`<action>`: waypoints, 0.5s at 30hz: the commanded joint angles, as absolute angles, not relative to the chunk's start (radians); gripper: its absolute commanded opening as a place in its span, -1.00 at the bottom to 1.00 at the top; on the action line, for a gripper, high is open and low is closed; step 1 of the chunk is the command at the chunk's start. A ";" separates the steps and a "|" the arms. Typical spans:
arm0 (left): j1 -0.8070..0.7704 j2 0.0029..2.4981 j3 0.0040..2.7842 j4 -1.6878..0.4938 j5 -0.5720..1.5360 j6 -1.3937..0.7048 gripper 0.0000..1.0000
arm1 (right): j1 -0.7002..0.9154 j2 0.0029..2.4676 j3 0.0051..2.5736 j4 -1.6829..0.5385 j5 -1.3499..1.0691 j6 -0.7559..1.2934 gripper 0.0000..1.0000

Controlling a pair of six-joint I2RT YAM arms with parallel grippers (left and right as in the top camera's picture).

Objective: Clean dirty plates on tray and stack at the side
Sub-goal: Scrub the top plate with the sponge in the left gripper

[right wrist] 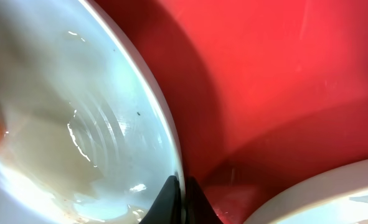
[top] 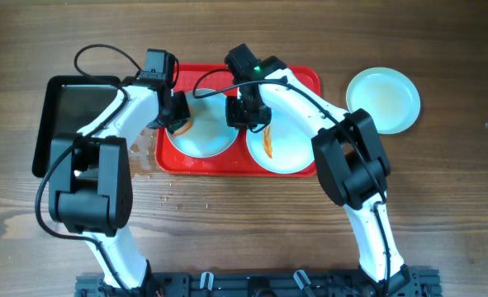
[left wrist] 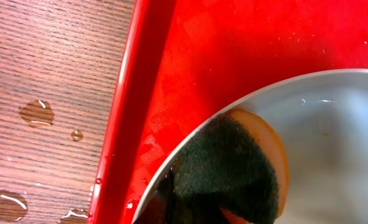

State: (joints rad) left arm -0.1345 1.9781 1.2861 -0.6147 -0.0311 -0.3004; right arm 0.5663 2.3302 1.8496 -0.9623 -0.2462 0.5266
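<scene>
Overhead: bright, even, diffuse light, sharp edge to edge. Arms cast soft, short shadows on the red tray (top: 308, 78). Left wrist: crisp wood grain on the table (left wrist: 47, 50), white glints on water drops (left wrist: 37, 113), sponge (left wrist: 227, 168) dark with little detail. Right wrist: very close, soft focus; wet plate (right wrist: 78, 93) streaked with glare, heavy shadow beside its rim.

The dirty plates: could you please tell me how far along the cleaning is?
Done: a third plate sits on the table beside the tray, looking mostly clean. In hand: the left gripper holds a sponge on the left plate while the right gripper pinches its rim. Left: the right plate shows an orange smear; nothing is stacked.
</scene>
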 commanded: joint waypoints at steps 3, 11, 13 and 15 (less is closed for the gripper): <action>-0.154 1.813 1.292 -0.609 0.030 -0.293 -0.92 | 0.547 2.337 1.848 -0.987 -0.183 0.526 -0.91; -0.278 1.972 1.290 -0.542 0.146 -0.402 -0.92 | 0.547 2.337 1.848 -0.983 -0.183 0.527 -0.91; -0.277 2.019 1.290 -0.547 0.145 -0.405 -0.92 | 0.547 2.337 1.848 -0.985 -0.183 0.527 -0.92; -0.270 2.029 1.290 -0.596 0.105 -0.405 -0.92 | 0.547 2.337 1.848 -0.987 -0.183 0.527 -0.92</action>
